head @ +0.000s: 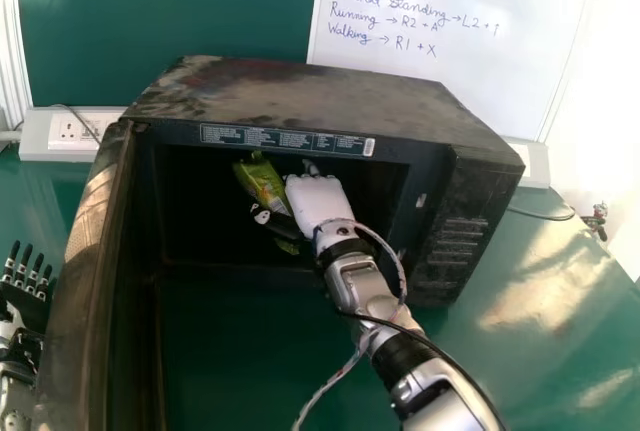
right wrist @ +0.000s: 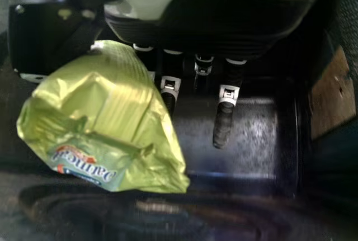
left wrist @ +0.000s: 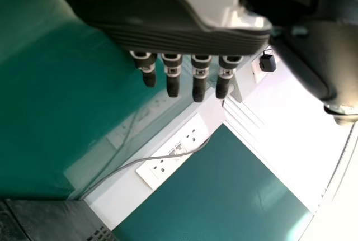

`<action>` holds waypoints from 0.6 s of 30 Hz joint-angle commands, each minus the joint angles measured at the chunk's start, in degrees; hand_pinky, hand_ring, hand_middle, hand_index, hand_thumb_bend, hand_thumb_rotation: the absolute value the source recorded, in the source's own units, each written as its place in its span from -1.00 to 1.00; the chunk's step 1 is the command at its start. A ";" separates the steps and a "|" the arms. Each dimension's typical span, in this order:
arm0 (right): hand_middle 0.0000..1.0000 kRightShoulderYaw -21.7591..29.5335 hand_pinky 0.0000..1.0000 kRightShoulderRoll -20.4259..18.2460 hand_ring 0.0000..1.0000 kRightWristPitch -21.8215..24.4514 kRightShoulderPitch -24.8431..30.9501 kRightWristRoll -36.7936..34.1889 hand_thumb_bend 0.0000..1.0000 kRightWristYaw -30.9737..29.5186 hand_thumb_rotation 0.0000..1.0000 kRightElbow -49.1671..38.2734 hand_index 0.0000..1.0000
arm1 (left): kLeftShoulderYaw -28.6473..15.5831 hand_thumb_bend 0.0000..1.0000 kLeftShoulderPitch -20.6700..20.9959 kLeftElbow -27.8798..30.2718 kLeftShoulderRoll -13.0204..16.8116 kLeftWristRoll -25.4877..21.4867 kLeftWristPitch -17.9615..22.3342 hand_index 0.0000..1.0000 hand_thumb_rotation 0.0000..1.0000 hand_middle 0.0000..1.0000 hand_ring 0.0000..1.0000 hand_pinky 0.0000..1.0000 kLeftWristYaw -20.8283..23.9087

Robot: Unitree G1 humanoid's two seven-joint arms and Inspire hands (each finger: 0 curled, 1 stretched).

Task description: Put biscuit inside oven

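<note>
1 shiny, crinkled green foil biscuit packet (head: 262, 186) is inside the boxy, dusty black oven (head: 300, 91), gripped by right hand (head: 318, 201), between thumb and fingers. Long axis slants, top end leaning left in head view; thumb crosses its front. Open door (head: 82, 271) stands left; left hand (head: 27, 301) beyond, fingers straight. Socket strip (head: 72, 133) behind.

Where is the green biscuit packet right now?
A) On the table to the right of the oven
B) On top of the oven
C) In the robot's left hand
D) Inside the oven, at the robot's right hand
D: the green packet shows within the oven's dark opening, right beside the robot's right hand.
</note>
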State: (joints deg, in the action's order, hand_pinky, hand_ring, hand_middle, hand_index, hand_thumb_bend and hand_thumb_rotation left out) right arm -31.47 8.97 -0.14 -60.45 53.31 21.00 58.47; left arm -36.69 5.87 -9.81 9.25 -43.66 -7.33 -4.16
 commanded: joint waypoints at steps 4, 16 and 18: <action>-0.16 -0.56 -0.11 -0.88 -0.16 -0.16 -2.52 -1.10 0.04 2.47 -1.00 2.24 0.07 | 0.70 -0.01 -2.38 -1.78 -1.59 0.77 -2.47 0.10 -1.00 -0.12 0.48 0.39 1.70; -0.16 -0.95 -0.10 -1.17 -0.13 -0.39 -2.59 -2.52 0.04 3.13 -1.00 3.73 0.08 | 0.47 -0.01 -2.40 -2.20 -1.13 0.41 -2.64 0.10 -1.00 -0.12 0.47 0.35 1.17; -0.07 -1.21 0.04 -1.46 0.07 1.16 -2.60 -2.39 0.04 2.32 -1.00 3.60 0.05 | 0.48 0.00 -2.35 -2.60 -1.01 0.45 -2.30 0.09 -1.00 -0.12 0.49 0.36 0.69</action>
State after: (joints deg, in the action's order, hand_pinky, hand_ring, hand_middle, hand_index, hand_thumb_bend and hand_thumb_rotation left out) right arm -32.30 8.23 0.16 -61.58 51.29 23.27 61.98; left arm -36.69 5.71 -9.78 9.40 -43.91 -7.39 -4.31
